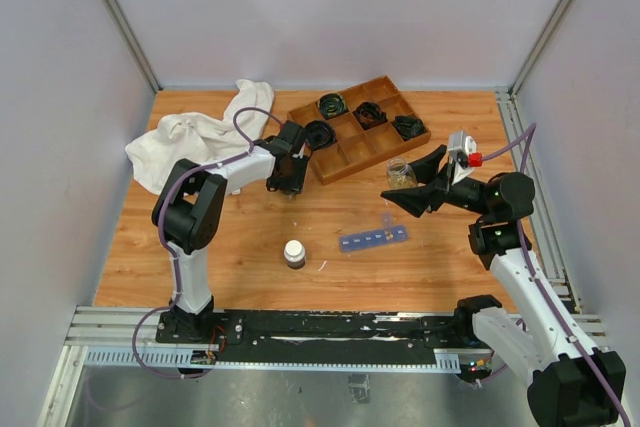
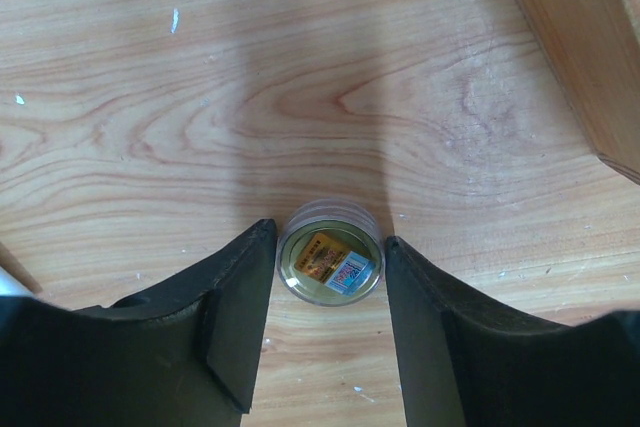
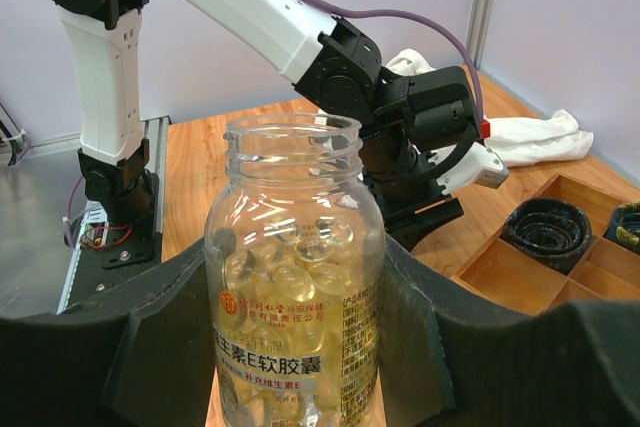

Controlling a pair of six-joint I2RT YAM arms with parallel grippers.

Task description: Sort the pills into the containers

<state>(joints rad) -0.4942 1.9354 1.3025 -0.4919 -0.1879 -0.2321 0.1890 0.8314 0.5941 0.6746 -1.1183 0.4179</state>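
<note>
My right gripper (image 1: pixel 405 190) is shut on a clear open jar (image 3: pixel 292 277) full of yellowish softgel pills (image 3: pixel 290 267) and holds it upright by the wooden tray's near edge; the jar also shows in the top view (image 1: pixel 400 173). The blue pill-organizer strip (image 1: pixel 375 239) lies on the table in front of it, with tiny amber bits in its compartments. My left gripper (image 2: pixel 330 235) is low over the table by the tray's left corner. Its fingers are closing on both sides of a round clear lid (image 2: pixel 330 265) with a sticker, which is at table level.
A brown wooden divided tray (image 1: pixel 345 152) holding dark rolled-up cloths stands at the back. A white towel (image 1: pixel 195 137) lies at the back left. A small dark bottle with a white cap (image 1: pixel 294 251) stands front centre, with a tiny pale bit (image 1: pixel 322 266) beside it.
</note>
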